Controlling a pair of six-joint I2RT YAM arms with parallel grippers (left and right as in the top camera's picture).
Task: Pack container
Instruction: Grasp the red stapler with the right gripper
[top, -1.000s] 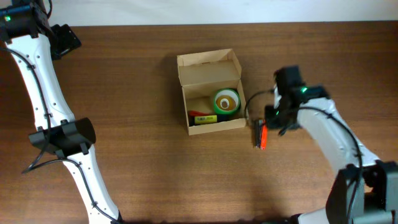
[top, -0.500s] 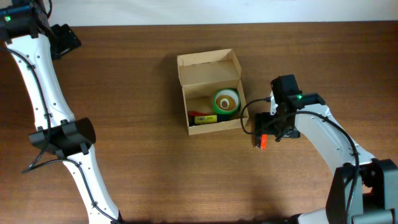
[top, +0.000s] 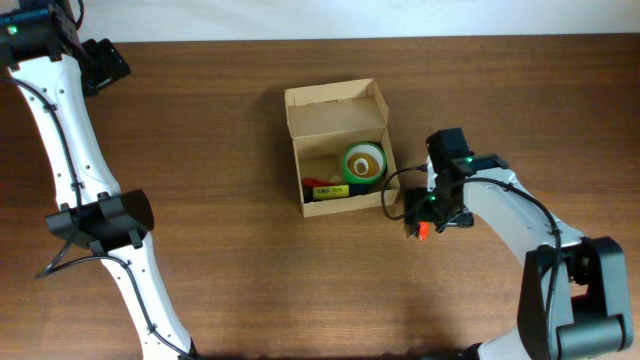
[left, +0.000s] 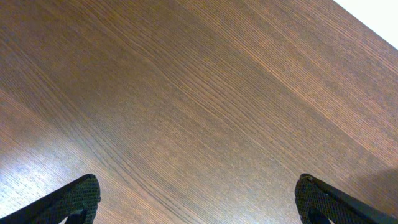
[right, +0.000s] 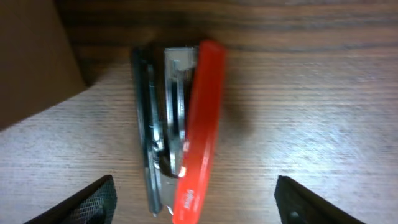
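Observation:
The container (top: 338, 118) is a tan cardboard box with its flap lid open, at the middle of the table. Inside lie a green tape roll (top: 364, 163) and a red and yellow item (top: 324, 191). A red and black stapler (top: 421, 229) lies on the table just right of the box; in the right wrist view the stapler (right: 183, 130) lies on its side between the fingers. My right gripper (right: 196, 202) is open and low over it, with the box wall (right: 31, 56) at its left. My left gripper (left: 196, 199) is open over bare table at the far left back corner.
The left arm's base and links (top: 100, 220) stand along the table's left side. The right arm (top: 520, 220) reaches in from the lower right. The table's far edge meets a white wall at the top.
My right gripper has moved left and down toward the stapler and now covers most of it in the overhead view. The left arm has not moved.

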